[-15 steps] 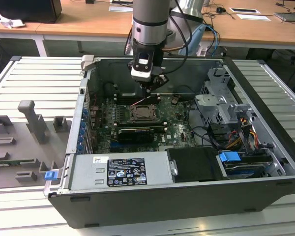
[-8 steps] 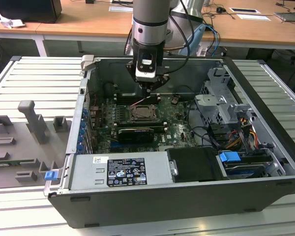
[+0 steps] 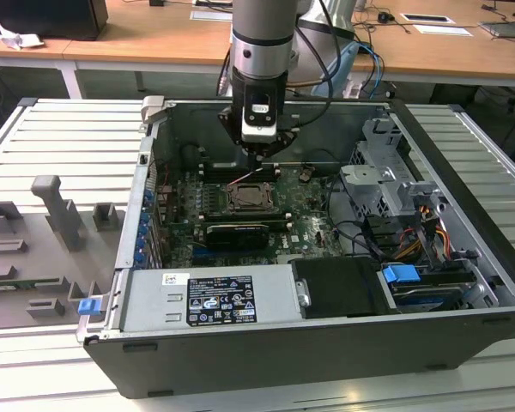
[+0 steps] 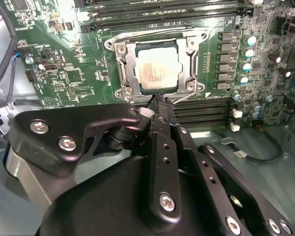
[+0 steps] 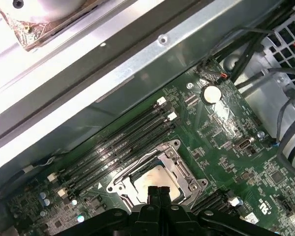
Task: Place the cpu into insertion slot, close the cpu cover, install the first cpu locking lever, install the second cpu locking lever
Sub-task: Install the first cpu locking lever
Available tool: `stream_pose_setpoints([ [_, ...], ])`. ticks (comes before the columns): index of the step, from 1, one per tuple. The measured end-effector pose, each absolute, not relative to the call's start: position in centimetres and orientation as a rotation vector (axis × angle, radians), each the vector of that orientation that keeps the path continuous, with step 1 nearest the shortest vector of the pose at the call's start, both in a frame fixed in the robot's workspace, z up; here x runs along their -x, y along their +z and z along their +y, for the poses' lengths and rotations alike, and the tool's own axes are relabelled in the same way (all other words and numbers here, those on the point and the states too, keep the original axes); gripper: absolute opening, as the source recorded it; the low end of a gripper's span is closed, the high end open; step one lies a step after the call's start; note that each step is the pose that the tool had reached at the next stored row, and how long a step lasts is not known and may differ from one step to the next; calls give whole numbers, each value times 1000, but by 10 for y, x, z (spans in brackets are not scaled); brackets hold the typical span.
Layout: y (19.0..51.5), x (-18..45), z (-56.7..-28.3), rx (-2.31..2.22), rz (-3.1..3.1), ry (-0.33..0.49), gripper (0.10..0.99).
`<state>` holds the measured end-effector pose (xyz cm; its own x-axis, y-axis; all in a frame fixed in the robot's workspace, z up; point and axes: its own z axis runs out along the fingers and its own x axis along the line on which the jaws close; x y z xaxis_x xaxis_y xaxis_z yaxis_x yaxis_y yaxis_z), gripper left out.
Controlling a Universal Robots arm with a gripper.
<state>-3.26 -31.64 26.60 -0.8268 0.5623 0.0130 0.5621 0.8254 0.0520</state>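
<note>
The gripper [image 4: 157,98] hangs just above the back edge of the insertion slot [image 4: 117,49]. Its two fingers are pressed together with nothing visible between them, and the tips are close to a thin wire lever [image 4: 189,96] that runs along that edge. I cannot tell whether the lever is latched.

The cpu [image 4: 157,69] sits inside the slot, flat, with its pale metal top facing up. It is square, so it has no real long axis, and its edges run parallel to the slot's rim. The cpu cover [image 4: 125,64] appears to lie flat around it, framing the chip through its window.

I judge the chip to be light and stiff, but delicate on its underside, so it is best held by opposite edges. The cover looks like thin, springy sheet metal, and pressing on its frame rather than its window would be safest.

Long black memory slots [image 4: 206,110] lie just beside the slot, and the green motherboard [image 4: 73,73] spreads out around it.
</note>
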Motion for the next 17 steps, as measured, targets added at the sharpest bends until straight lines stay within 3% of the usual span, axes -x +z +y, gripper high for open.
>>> stream_pose_setpoints([
  [17,266,33,-316,-575,3091,84,106],
])
